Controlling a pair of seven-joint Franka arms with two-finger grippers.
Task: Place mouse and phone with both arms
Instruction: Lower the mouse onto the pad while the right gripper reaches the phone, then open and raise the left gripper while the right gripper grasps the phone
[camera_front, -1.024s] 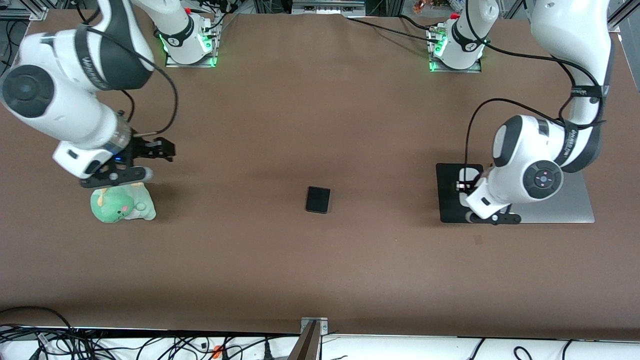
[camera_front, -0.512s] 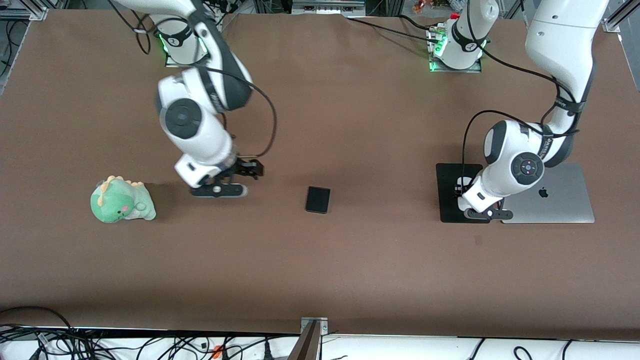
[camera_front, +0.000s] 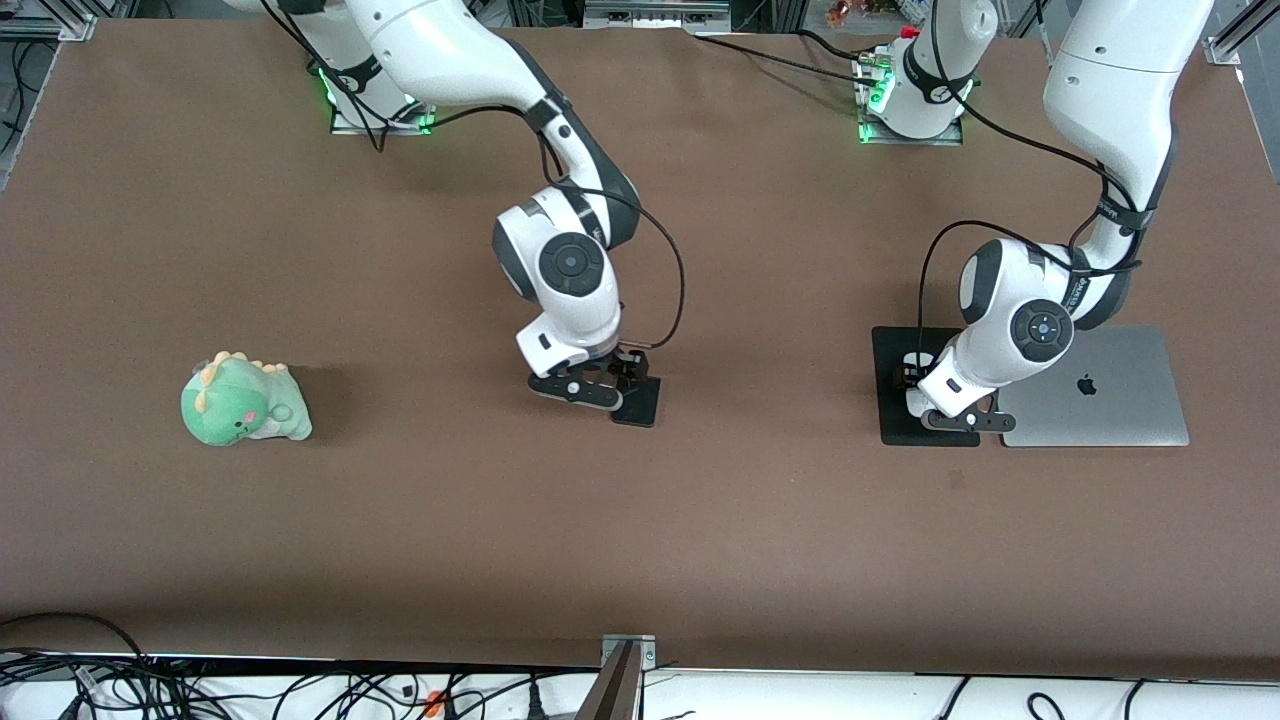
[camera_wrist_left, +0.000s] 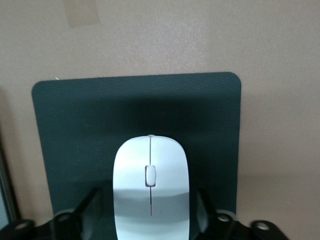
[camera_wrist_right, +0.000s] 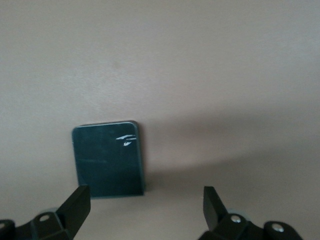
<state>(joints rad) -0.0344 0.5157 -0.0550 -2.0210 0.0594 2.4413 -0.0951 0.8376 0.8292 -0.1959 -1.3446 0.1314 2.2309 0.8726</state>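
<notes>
Mouse (camera_wrist_left: 150, 187) and phone (camera_front: 642, 400), both unlifted.
Glossy, slippery shells: grip long sides. Left gripper (camera_wrist_left: 150, 210) straddles mouse unclenched; right gripper (camera_wrist_right: 145, 205) spread over phone.

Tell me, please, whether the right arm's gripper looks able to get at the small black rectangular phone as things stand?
Probably yes. The right gripper hangs open just over the small black rectangular phone, which lies flat on bare brown table with nothing beside it.

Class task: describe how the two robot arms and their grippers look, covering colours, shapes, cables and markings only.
Both arms are glossy white rounded segments with black joint bands and round dark joint caps. Thin black cables loop alongside. The left gripper and right gripper are black, two-fingered, on bars with silver screws.
</notes>
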